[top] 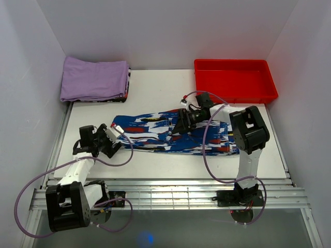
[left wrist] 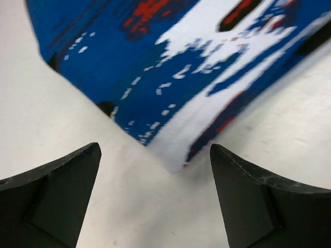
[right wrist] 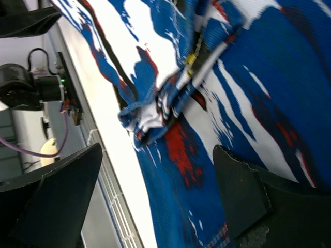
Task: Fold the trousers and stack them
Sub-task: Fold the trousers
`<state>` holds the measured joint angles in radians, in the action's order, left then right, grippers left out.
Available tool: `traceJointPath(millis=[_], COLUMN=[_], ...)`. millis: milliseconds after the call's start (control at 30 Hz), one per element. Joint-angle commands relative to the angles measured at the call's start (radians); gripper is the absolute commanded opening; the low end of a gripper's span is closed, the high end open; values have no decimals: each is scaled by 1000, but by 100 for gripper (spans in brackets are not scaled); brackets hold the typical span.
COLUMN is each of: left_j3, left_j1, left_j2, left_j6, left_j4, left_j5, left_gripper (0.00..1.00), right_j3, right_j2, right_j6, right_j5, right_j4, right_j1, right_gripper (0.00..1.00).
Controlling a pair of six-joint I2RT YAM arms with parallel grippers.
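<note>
The trousers (top: pixel 170 133), printed royal-blue, white, red and black, lie flat across the middle of the white table, folded lengthwise. My left gripper (top: pixel 115 140) is open and empty just off their left end; the left wrist view shows the cloth corner (left wrist: pixel 176 155) just ahead of the spread fingers, not touched. My right gripper (top: pixel 178 126) is open and hovers over the middle of the trousers; the right wrist view shows a bunched fold (right wrist: pixel 155 106) of cloth beyond its fingers.
A folded lilac-purple cloth (top: pixel 94 78) lies at the back left on another printed piece. A red tray (top: pixel 235 80) stands at the back right. White walls close in the sides. A metal rail (top: pixel 165 195) runs along the near edge.
</note>
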<state>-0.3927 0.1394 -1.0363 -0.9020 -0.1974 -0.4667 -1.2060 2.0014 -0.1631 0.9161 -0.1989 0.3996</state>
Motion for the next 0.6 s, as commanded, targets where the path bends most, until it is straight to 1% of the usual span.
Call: traceJointPath(millis=[0,67,100,133,200,233,300,333,367,400,433,467,533,567], left_j3=[-93,-123,-133,-159,-190,-221,-262,-296,-378,-423,-454,-510,-572,-599], left_j1=[2,3,3,5,9,47,115,150,152,155,158,161,166,166], left_j2=[47,48,48,48,54,62,52,20,-22,-63,-129,-163,-243,-322], left_j6=[43,18,29,47,41,58,124,150,185,189,262,407,468,504], left_j4=[-328,-477,-508,-584,-654,-665,-637,-666,-689,-710,-680,-612,-608,-605], left_j5=[-186,-228,-233,-236,-251,-257,-286,-340,-367,-383,-380,-354,-377,-374], left_gripper=[98,98,98,98,98,98,98,98,98,98,98,98,98,98], right_j3=[-1,-13,-27,-35,-47,-50,-49,-53,-53,-53,-56,-64,-70,-73], right_j2=[-102,-134,-151,-183,-219,-252,-280,-299,-305,-311,-316,-319,-322,-322], right_j6=[115,164,206,233,325,353,425,450,473,506,522,531,563,574], right_j5=[-86,-92,-95,-98,-117,-126,-146,-157,-163,-163,-167,-177,-177,-181], right_j4=[-126,-167,-213,-240,-293,-331,-368,-393,-439,-457,-480,-520,-557,-589], right_j1=[-28,-41,-50,-68,-96,-128,-168,-212,-238,-263,-310,-335,-405,-435], right_gripper=[93,94,94,94,94,94,93,93,92,91,91,90,88,86])
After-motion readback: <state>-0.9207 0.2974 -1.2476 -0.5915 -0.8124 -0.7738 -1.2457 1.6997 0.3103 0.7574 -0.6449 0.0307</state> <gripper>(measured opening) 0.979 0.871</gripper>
